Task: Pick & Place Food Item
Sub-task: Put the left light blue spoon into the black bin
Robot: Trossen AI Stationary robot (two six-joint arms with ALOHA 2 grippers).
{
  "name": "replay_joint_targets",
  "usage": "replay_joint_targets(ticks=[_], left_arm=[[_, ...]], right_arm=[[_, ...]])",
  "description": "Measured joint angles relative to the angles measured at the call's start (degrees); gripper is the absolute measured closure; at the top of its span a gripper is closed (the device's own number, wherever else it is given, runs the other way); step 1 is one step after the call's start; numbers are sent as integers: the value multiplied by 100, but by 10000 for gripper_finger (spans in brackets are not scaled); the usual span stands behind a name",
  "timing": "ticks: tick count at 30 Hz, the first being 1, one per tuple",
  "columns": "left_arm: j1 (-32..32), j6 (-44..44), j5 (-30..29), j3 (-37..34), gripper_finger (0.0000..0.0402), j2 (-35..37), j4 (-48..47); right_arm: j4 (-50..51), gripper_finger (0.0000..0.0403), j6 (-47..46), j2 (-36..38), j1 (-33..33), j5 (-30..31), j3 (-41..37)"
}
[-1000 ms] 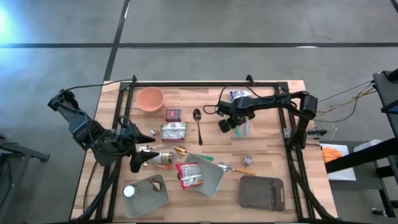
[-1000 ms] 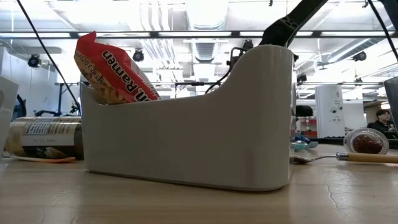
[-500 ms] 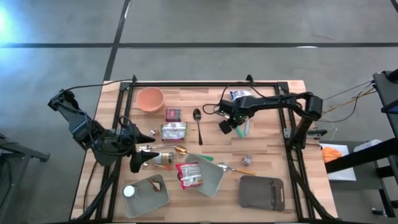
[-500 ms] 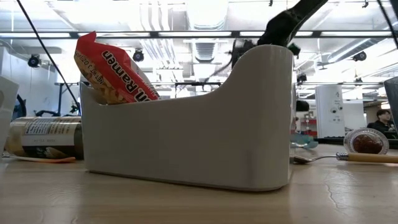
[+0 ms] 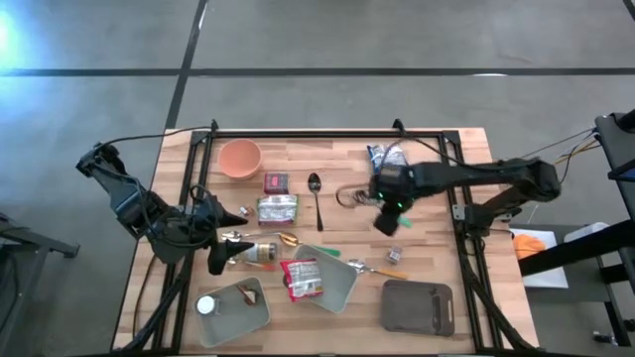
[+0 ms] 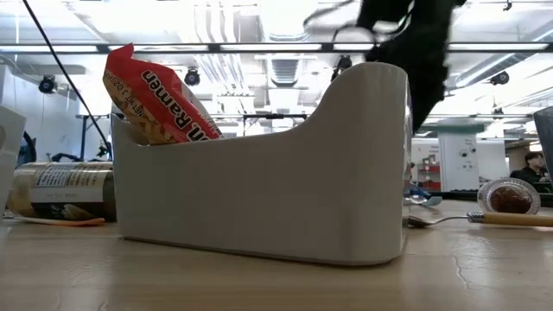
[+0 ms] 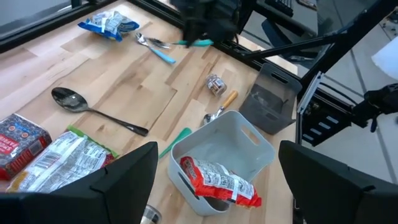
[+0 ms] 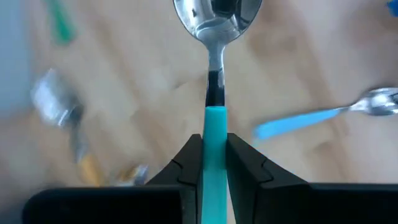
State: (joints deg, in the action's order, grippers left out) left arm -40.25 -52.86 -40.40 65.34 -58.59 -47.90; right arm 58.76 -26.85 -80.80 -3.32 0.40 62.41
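the right gripper point(image 5: 389, 220) hangs over the right half of the wooden counter point(image 5: 437, 149), its fingers point(image 8: 244, 167) pinching the teal handle of a spoon point(image 8: 216, 37) whose metal bowl juts out ahead of them, clear of the surface. beneath it on the counter lies a second utensil with a blue handle point(image 8: 311, 119), and nearby a small foil-wrapped sweet point(image 5: 394, 254). a blue snack packet point(image 5: 382, 153) sits toward the far edge, just beyond the arm. the left gripper point(image 5: 220, 260) waits near the counter's left side with its fingers point(image 7: 121, 180) spread wide and holding nothing. in front of it stands a white bin point(image 5: 342, 288) with a red ramen packet point(image 5: 302, 279) leaning inside. a black spoon point(image 5: 316, 194) lies at mid-counter, beside a green-and-silver pouch point(image 5: 277, 208) and a small dark red packet point(image 5: 276, 181). an orange bowl point(image 5: 239, 157) stands at the far left corner, a second white tray point(image 5: 248, 315) at the near left edge, and a grey bin point(image 5: 418, 307) at the near right.
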Motion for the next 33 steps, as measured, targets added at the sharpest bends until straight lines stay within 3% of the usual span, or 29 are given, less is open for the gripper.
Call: replay_joint_targets(ticks=[6,19,25,33], left_arm=[[63,86,1,0,62,1,-13],[173,164,105,0,61,4,-13],[177,178,105,0,61,4,-14],[188,197,117,0,61,4,-34]], right_arm=[[146,368,-320,535,1335,-321,2],[244,368,-2779,557,4062,-415,4],[-243,368,-3919,384,4658,-344,4],[-767,368,-3716,-187,4730,-384,9]])
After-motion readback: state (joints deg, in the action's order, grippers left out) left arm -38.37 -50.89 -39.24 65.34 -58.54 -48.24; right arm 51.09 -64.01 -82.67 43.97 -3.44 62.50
